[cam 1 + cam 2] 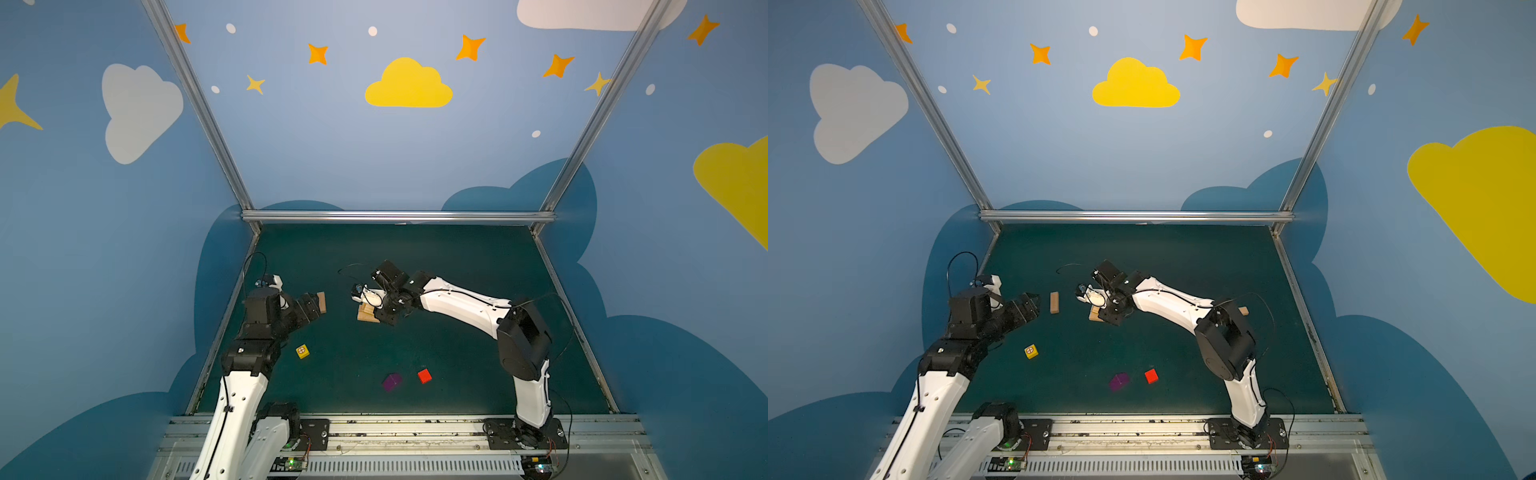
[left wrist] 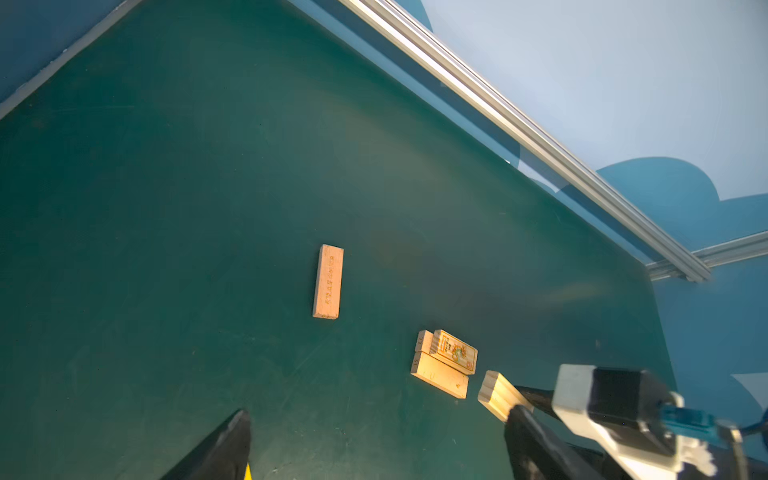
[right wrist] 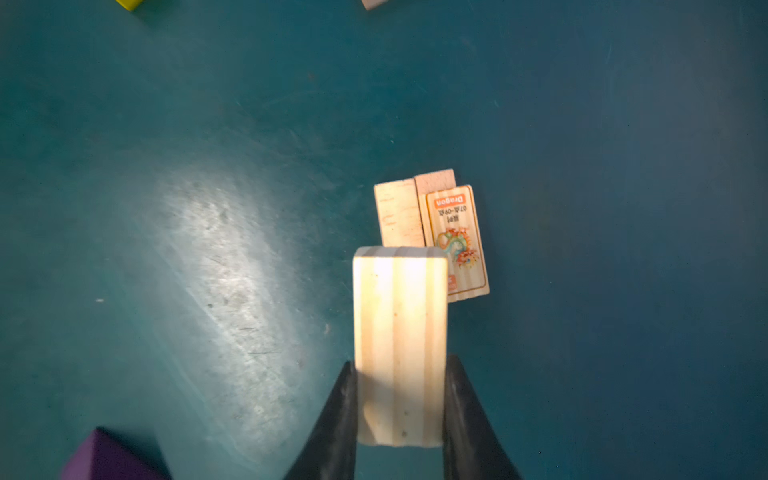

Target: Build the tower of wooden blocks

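left claw point(image 2: 380, 411) gapes wide and empty, lone plank point(image 2: 328, 281) lying just past it; right claw point(image 3: 401, 374) pinches a pale plank point(image 3: 399, 324) just beside the little tower point(image 3: 453, 232)

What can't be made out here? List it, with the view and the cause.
- plank stack: in both top views, mostly covered by the right arm.
- spare plank: in a top view, only its end shows behind the arm's elbow.
- purple cube: right wrist view, blurred, cut by the picture's edge.
- lone plank: left wrist view, print too small to read.
- held plank: right wrist view, covers the stack's near end; contact unclear.
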Motion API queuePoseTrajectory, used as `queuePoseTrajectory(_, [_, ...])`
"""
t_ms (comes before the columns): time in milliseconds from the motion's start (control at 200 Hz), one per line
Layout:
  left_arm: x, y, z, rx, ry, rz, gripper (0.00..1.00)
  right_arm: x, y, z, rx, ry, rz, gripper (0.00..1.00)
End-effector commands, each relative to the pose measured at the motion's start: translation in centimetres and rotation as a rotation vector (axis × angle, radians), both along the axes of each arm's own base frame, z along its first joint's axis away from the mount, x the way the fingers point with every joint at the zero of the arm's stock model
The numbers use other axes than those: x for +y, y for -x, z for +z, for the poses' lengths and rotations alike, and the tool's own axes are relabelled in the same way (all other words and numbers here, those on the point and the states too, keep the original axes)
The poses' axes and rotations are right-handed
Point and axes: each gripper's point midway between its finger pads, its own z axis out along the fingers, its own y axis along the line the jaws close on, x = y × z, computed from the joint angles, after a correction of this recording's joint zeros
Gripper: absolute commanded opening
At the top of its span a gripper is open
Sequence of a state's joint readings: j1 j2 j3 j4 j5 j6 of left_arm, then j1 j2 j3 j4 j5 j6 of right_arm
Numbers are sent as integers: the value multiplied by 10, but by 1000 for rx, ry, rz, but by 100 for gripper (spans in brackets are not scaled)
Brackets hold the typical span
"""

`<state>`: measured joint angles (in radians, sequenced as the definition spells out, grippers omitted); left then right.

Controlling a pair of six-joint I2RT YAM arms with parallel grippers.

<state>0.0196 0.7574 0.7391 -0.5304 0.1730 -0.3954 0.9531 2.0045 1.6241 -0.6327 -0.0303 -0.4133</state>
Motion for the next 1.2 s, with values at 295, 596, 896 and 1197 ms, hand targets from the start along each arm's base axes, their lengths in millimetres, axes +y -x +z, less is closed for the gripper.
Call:
queuePoseTrajectory(295, [-47, 1, -10, 28, 183, -255, 93, 11, -3, -15, -46, 74, 26, 15])
queuePoseTrajectory(596, [-67, 21, -18, 59, 115, -449, 91, 15, -5, -17, -45, 85, 21, 18])
queuePoseTrajectory(896, [-47, 18, -30, 93, 3, -369, 91, 18, -4, -27, -56, 130, 34, 19])
queuePoseTrajectory(1197, [-46, 16, -34, 111, 1, -364, 90, 16, -8, -38, -69, 163, 34, 20])
